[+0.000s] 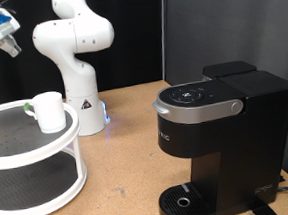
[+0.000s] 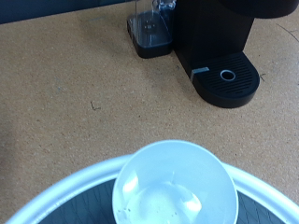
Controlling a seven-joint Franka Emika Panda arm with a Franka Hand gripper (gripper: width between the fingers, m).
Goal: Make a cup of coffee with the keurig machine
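The cup (image 1: 49, 111) is a small white mug with a bit of green at its handle. It stands upright on the top tier of a round white stand (image 1: 61, 142) at the exterior view's left. My gripper (image 1: 0, 37) hangs high above the stand, near the exterior view's top left corner, well clear of the cup. The wrist view looks straight down into the cup (image 2: 175, 191), and my fingers do not show there. The keurig machine (image 1: 218, 132) stands at the exterior view's right with its lid down. Nothing sits on its round drip base (image 1: 183, 200).
The stand has two tiers with dark mats and a white rim (image 2: 65, 191). The arm's white base (image 1: 78, 88) rises behind it. A clear water tank (image 2: 152, 28) sits at the machine's side. Brown tabletop (image 1: 123, 159) lies between stand and machine.
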